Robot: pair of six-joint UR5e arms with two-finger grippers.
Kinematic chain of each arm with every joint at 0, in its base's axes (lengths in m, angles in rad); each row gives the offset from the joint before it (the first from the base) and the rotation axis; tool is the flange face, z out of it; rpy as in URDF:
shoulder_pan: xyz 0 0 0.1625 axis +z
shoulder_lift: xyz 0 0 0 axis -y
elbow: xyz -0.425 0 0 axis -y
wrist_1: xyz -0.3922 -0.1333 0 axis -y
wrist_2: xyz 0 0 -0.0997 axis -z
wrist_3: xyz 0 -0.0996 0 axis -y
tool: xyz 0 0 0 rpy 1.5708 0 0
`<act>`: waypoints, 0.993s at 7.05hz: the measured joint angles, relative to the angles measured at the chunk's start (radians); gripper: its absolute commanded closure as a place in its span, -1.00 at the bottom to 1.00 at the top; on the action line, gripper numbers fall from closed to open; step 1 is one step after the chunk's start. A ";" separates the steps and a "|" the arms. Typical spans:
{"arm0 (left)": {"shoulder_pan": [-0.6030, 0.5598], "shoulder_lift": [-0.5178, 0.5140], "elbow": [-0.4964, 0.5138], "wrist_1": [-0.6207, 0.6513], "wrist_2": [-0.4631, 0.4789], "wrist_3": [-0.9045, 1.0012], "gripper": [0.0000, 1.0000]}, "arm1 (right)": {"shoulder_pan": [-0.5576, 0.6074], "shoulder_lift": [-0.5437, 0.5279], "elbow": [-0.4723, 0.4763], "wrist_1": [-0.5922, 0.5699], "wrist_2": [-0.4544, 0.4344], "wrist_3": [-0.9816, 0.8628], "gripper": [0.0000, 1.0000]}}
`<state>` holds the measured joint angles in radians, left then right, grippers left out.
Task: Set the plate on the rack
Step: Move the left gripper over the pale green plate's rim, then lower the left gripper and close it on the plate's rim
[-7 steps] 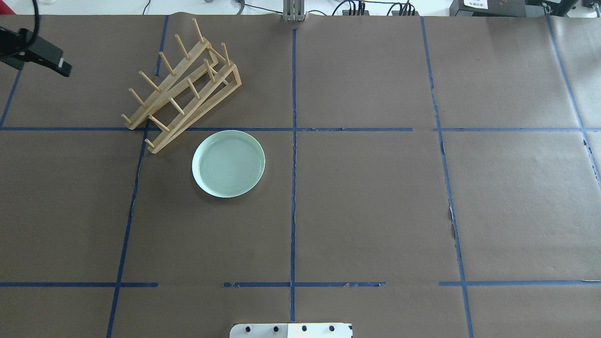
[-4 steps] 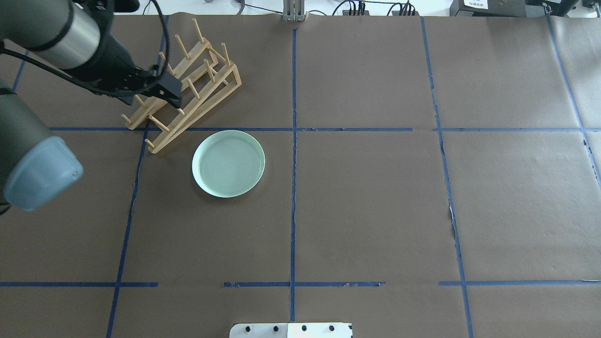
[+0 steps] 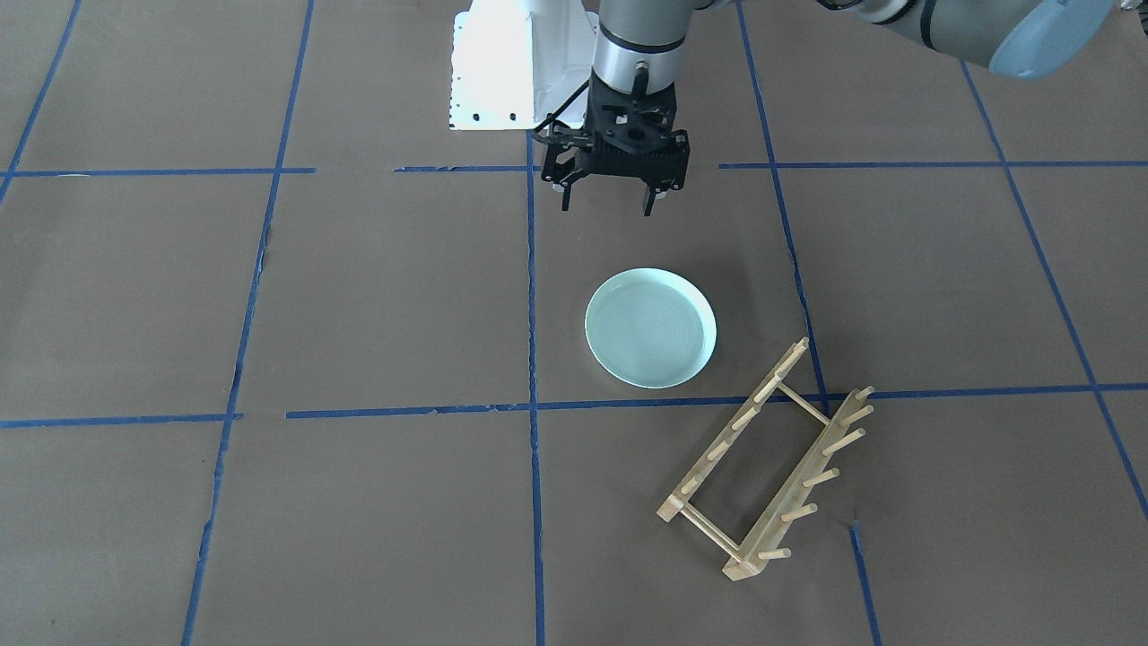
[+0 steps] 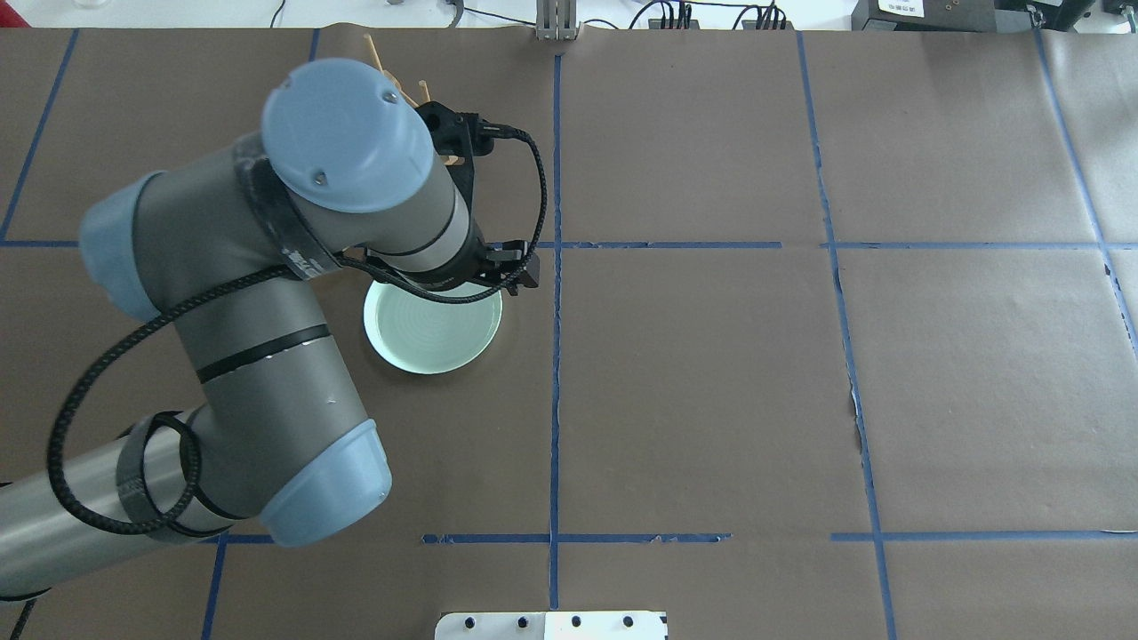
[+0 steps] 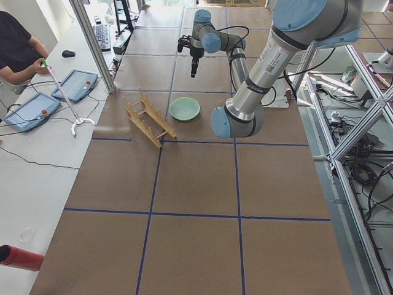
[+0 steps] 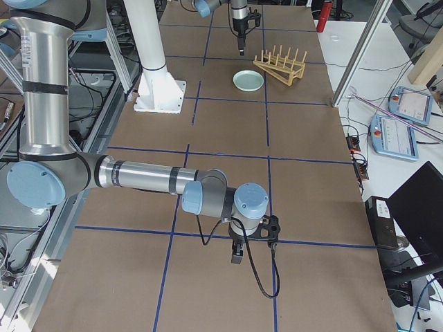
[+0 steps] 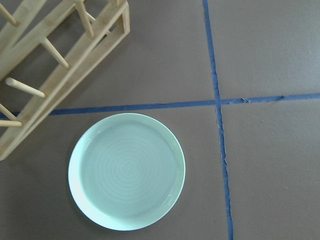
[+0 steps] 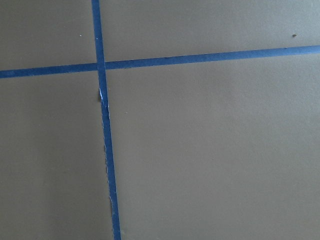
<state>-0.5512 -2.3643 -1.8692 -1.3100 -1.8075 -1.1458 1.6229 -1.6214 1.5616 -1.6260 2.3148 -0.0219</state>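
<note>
The left gripper (image 3: 606, 208) hangs high over the table with its fingers spread wide and nothing between them. The plate (image 3: 651, 328) lies flat on the paper beneath it, a little off its centre line, not yet touched. The rack (image 3: 796, 489) stands just beyond the plate, farther out and toward the gripper's left. The right gripper (image 6: 235, 257) hovers well apart; whether its fingers are apart or together I cannot tell.

The likely trouble is the grasp: the glossy rim is low, so a descent slightly off could shove the plate into the rack, or the pads could slip. The light rack may slide or tip when the plate meets its pegs
</note>
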 measured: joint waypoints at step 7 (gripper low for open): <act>0.064 -0.067 0.419 -0.250 0.099 -0.022 -0.98 | 0.000 0.000 0.000 0.000 0.000 0.000 -1.00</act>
<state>-0.4869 -2.4309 -1.4503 -1.5599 -1.7089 -1.1676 1.6229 -1.6217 1.5616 -1.6260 2.3148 -0.0215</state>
